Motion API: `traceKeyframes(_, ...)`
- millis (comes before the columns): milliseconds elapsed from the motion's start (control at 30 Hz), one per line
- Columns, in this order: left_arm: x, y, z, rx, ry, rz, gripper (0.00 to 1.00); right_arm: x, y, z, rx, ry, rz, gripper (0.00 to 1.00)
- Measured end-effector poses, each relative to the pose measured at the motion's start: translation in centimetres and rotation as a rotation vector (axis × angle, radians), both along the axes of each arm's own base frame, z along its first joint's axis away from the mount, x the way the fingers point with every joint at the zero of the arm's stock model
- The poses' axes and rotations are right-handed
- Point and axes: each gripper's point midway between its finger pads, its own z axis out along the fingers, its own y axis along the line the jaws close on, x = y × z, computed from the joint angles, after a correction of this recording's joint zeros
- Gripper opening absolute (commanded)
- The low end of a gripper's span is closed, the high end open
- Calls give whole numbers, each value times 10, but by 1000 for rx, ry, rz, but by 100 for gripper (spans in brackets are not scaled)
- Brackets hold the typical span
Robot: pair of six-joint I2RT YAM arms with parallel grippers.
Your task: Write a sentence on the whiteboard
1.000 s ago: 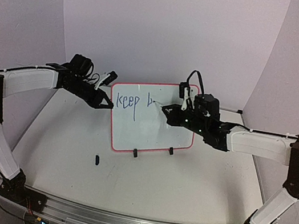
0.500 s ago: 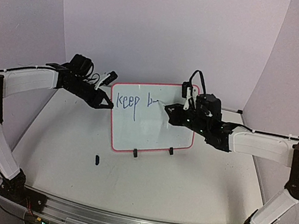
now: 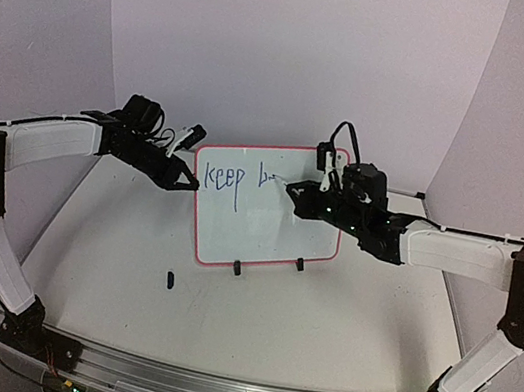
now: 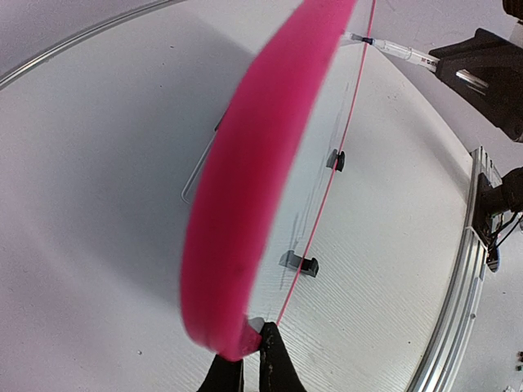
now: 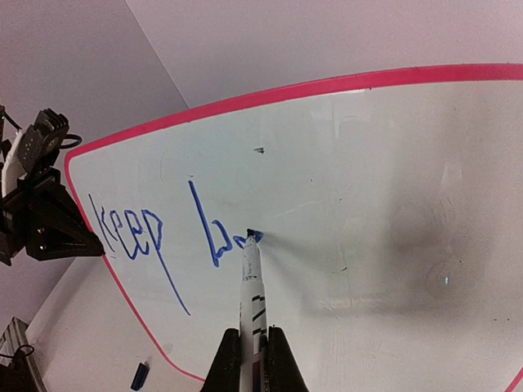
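**Change since the earlier views.** The right fingers (image 3: 293,190) have shifted a little along the top line of writing, first to the right and then slightly back. The blue stroke after the "b" has grown. The left fingers (image 3: 189,182), the whiteboard (image 3: 267,227) and the small dark cap (image 3: 169,279) are where they were.

**Present condition.** The whiteboard stands on two black clip feet (image 3: 237,269) near the middle of the counter (image 3: 340,332), leaning back slightly, with its face toward the arms. The sentence (image 5: 151,233) so far reads "keep", then "b" and the start of a further letter (blue ink, upper left of the board). The right fingers are closed on a marker (image 5: 250,282), and its tip touches the board just right of the "b". The left fingers are closed on the board's red left edge.

**Surroundings.** The small dark cap lies on the counter in front of the board's lower left corner, apart from it. An aluminium rail (image 3: 229,385) runs along the near edge and carries both arm bases. Plain pale walls (image 3: 288,48) enclose the counter on three sides.

**Obstructions.**
- In the top view, the right arm's wrist covers the board's upper right part, and a black cable (image 3: 339,134) arcs above it.
- In the left wrist view, the red edge is close and blurred; it fills the centre and leaves the writing unreadable.
- In the right wrist view, the marker barrel hides the strip of board below its tip.
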Motion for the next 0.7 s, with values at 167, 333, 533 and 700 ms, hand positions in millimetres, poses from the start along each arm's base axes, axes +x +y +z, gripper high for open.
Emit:
traceKeyframes(167, 0, 0, 0, 0, 0, 0, 0, 0, 3, 1, 7, -1, 12, 0)
traceKeyframes(333, 0, 0, 0, 1, 0, 1, 0, 0, 6, 0, 9, 3, 22, 0)
traceKeyframes(533, 0, 0, 0, 1, -1, 1, 0, -1, 7, -2, 16, 13, 28, 0)
traceKeyframes(700, 0, 0, 1, 3, -2, 1, 0, -3, 6, -11, 17, 33, 30, 0)
